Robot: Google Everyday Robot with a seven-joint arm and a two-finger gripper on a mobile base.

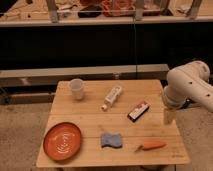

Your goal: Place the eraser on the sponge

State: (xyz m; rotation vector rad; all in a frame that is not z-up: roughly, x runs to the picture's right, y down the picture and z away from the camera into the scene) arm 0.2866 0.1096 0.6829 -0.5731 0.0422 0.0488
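Observation:
The eraser (138, 111), a dark block with a white and red edge, lies flat on the wooden table (90, 120) right of centre. In front of it and to the left, the blue sponge (111, 140) rests near the table's front. My white arm (187, 87) comes in from the right. Its gripper (168, 117) hangs pointing down over the table's right edge, about a hand's width right of the eraser and apart from it. Nothing shows in the gripper.
An orange plate (62, 140) sits at the front left, an orange carrot (150, 146) at the front right of the sponge. A clear cup (76, 89) and a lying white bottle (111, 97) occupy the back. Dark shelving stands behind the table.

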